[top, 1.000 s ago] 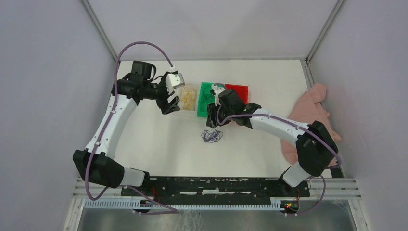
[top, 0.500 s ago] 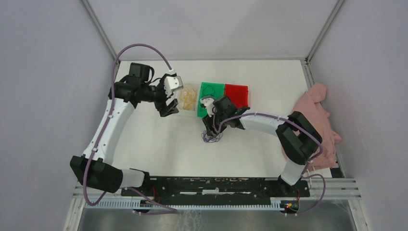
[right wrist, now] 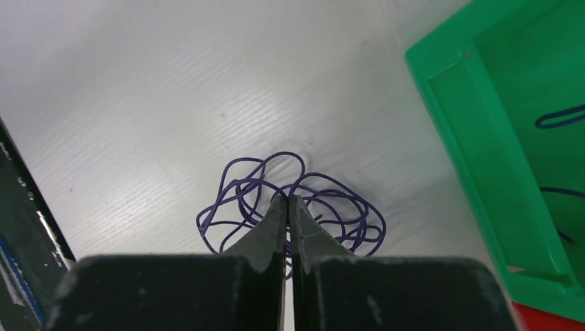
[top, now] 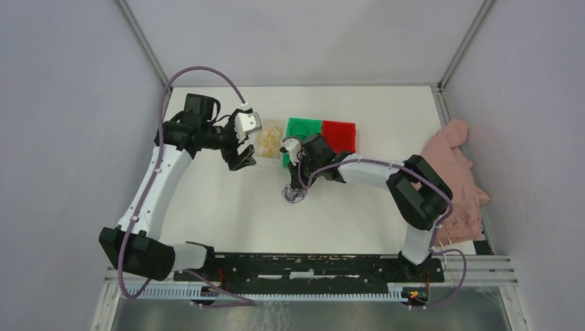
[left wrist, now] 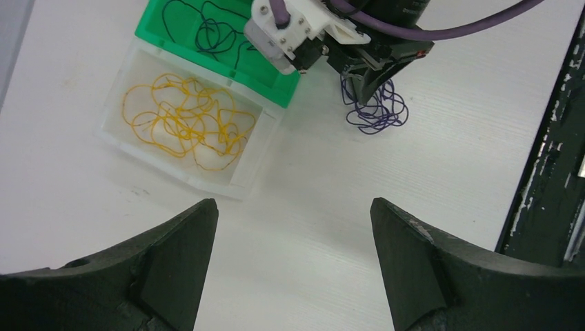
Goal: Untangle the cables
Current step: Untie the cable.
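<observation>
**Purple cable pinched on the table beside the green tray**

The purple cable (right wrist: 330,204) lies as a loose bundle of loops on the white table (top: 227,214), just in front of the green tray (right wrist: 483,158). The right gripper (right wrist: 288,198) points down into the middle of the bundle with its fingers pressed together, and strands run in to the tips from both sides.

A dark blue cable (left wrist: 207,31) lies in the green tray. To the left of that tray and touching it is a clear tray (left wrist: 259,155) holding the yellow cable (left wrist: 183,124) in tangled loops. A red tray (top: 339,132) adjoins the green one on the right.

The left gripper (left wrist: 291,207) hangs above bare table near the clear tray, fingers spread wide and holding nothing. A crumpled pink cloth (top: 452,165) lies at the table's right edge, well apart from the trays.
</observation>
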Robot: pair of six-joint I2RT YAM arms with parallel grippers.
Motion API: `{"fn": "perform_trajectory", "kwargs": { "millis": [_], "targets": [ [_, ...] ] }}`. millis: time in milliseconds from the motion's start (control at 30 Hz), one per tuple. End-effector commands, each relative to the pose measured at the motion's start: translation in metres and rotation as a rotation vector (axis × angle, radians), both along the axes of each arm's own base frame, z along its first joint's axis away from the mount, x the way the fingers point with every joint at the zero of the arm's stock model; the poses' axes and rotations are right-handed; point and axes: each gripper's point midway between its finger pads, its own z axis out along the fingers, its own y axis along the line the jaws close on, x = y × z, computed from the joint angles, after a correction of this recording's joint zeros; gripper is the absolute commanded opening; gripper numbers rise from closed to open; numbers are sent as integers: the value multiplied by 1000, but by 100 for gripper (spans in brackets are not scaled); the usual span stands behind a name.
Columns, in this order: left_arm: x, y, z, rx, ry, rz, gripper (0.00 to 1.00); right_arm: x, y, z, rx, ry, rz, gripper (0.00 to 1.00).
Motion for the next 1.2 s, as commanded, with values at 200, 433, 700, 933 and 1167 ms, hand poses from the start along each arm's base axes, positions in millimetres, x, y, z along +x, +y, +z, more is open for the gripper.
{"fn": "perform_trajectory", "kwargs": {
  "millis": [200, 433, 700, 933, 1167],
  "targets": [
    [-58, -16, -18, -150, 119, -65, 87, -13, 44, 113, 331, -40, -16, 0],
    [-76, -30, -27, -228, 153, -25, 84, -29, 65, 150, 366, -114, -104, 0],
    [-67, -32, -20, -273, 62, 27, 77, -42, 79, 169, 380, -136, -162, 0],
    [-77, -29, -39, -234, 107, 0, 65, -47, 76, 183, 413, -121, -173, 0],
    [-72, -26, -47, -202, 101, 8, 59, -51, 73, 190, 440, -115, -176, 0]
  ]
}}
